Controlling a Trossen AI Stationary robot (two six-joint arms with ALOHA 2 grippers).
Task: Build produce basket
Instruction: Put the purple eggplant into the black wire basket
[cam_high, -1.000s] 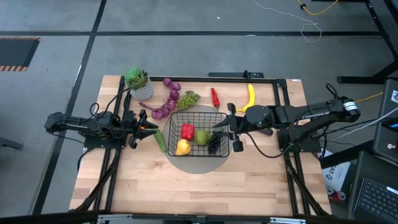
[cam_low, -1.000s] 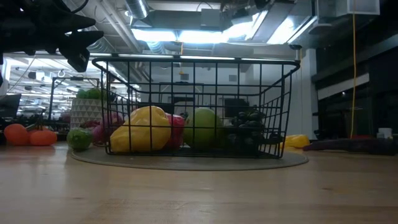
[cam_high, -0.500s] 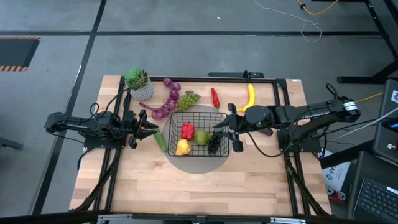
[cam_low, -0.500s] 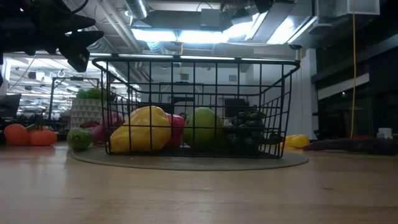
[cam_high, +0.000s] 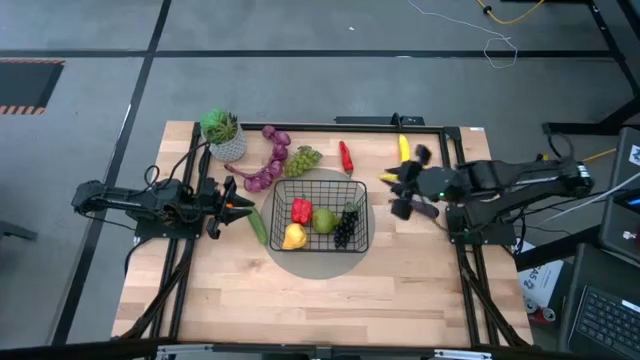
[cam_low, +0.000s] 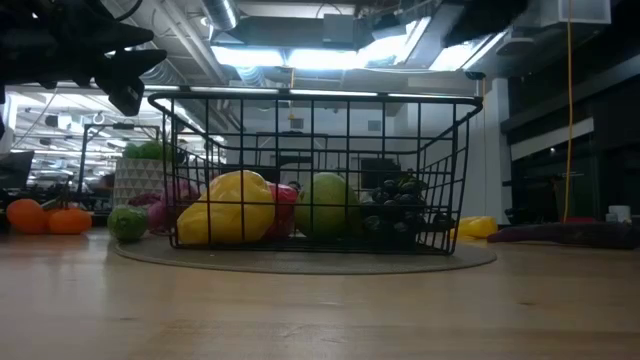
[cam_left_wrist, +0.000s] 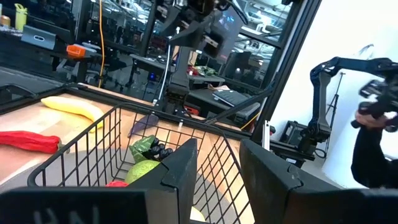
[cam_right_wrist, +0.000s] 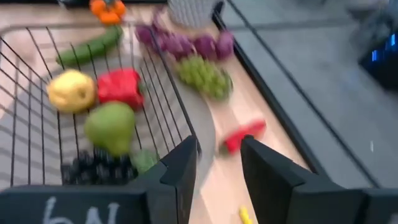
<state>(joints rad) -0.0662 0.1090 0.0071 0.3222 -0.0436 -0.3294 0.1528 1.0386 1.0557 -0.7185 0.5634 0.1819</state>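
Your basket (cam_high: 320, 212) sits at the centre of the table (cam_high: 300, 300) on a grey round mat (cam_high: 318, 262). Inside it you have a red pepper (cam_high: 301, 210) at 9 o'clock, a yellow fruit (cam_high: 293, 237) at 7 o'clock, a green pear (cam_high: 324, 220) in the middle, and black grapes (cam_high: 345, 231) at 4 o'clock.

Outside the basket, the cucumber (cam_high: 258, 226) lies just beside its 9 o'clock wall. Purple onions (cam_high: 270, 165) and green grapes (cam_high: 303, 158) lie near its 11 o'clock corner, a second red pepper (cam_high: 345, 157) at 1 o'clock, and the banana (cam_high: 402, 155) farther out at 2 o'clock.

Your right gripper (cam_high: 405, 190) hangs at the basket's 3 o'clock, next to the banana, fingers apart and empty. Your left gripper (cam_high: 232, 203) waits at 9 o'clock, fingers apart, nothing between them.
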